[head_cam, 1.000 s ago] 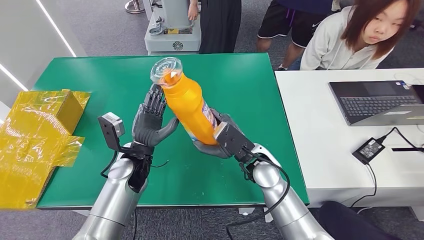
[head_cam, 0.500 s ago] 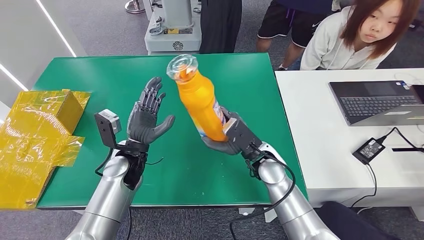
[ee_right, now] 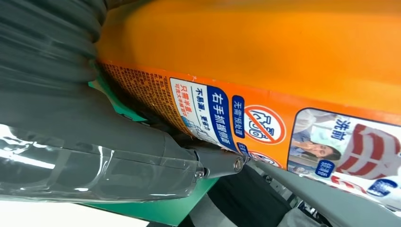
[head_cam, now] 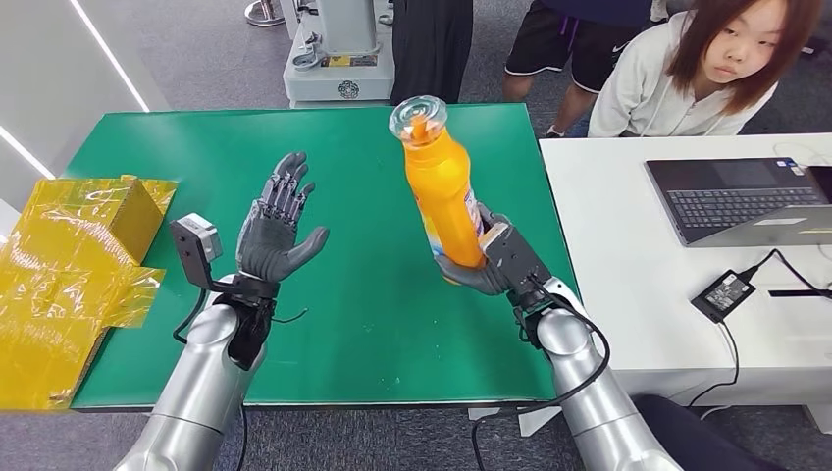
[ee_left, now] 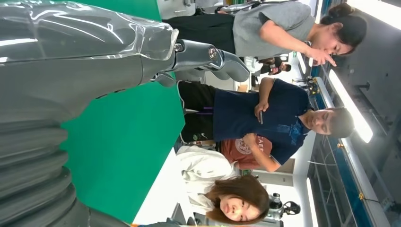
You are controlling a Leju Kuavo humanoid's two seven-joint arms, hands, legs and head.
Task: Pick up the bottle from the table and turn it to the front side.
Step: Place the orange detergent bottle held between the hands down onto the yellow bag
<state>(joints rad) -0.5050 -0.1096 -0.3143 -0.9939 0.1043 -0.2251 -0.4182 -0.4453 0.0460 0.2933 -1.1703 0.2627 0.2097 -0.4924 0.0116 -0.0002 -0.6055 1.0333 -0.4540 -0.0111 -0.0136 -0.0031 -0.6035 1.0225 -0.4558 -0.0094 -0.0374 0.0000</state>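
Observation:
My right hand (head_cam: 478, 267) grips the lower part of an orange bottle (head_cam: 442, 186) with a clear cap, held almost upright above the green table (head_cam: 177, 137), its cap leaning slightly away and to the left. The right wrist view shows the bottle's printed label (ee_right: 227, 118) close against my palm, the thumb (ee_right: 142, 156) wrapped under it. My left hand (head_cam: 275, 231) is raised to the left of the bottle, palm facing away and fingers spread, holding nothing. In the left wrist view its fingers (ee_left: 208, 54) reach out over the table.
Crumpled yellow packaging (head_cam: 69, 265) lies at the table's left edge. A white table (head_cam: 638, 324) on the right carries a laptop (head_cam: 736, 201) and a power adapter (head_cam: 723, 292). A person (head_cam: 706, 69) sits behind it; others stand beyond the far edge.
My right hand has carried the bottle to the right and stood it more upright. My left hand, which was against the bottle a second ago, has let go and drawn back left.

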